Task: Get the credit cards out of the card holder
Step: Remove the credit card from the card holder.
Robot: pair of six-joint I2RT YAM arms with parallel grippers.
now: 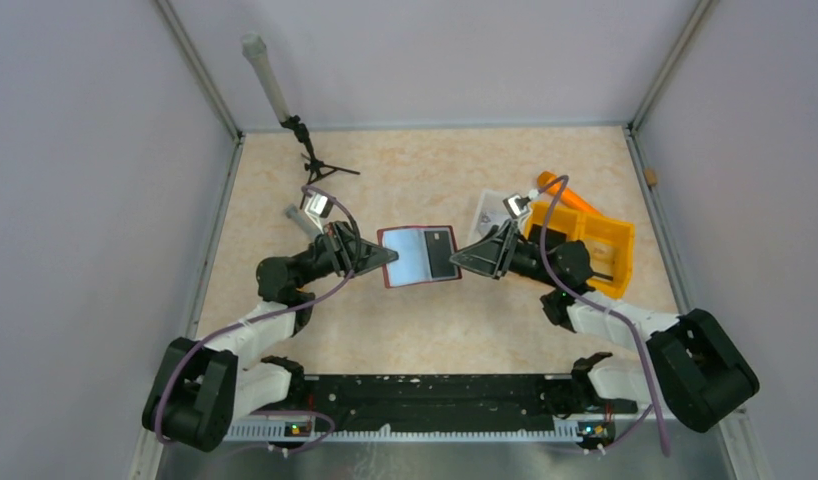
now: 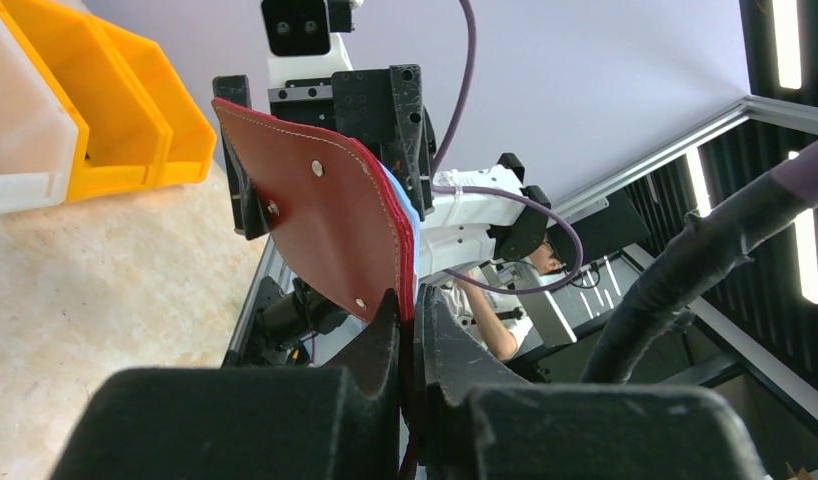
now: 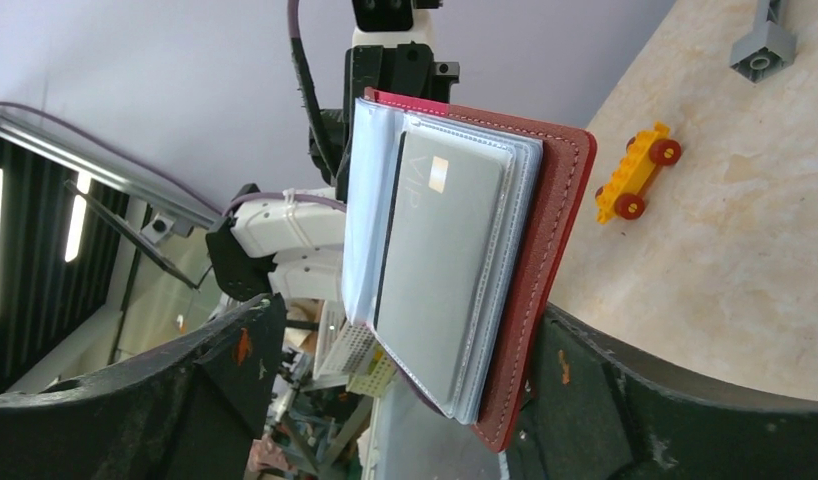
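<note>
card holder (image 1: 418,256) is mid-bench (image 1: 425,330), held up off it between the arms: left jaws clamped on its left edge, right jaws spread either side of its right edge. A card (image 3: 440,270) sits in its sleeve. Two-compartment tray (image 1: 597,238) at right, square tray (image 1: 488,212) just left of it, tripod (image 1: 315,160) far left

A dark red stitched folding card holder (image 3: 552,240) stands open between the 2 black fingers (image 3: 185,400) of the right gripper (image 3: 410,345), which are wide apart. In its front clear plastic sleeve sits 1 grey-silver flat card (image 3: 440,270) with the letters VIP. On the beige marbled table (image 3: 725,270) at the right lie a yellow toy car with red wheels (image 3: 637,172) and a grey plastic block (image 3: 760,47).
</note>
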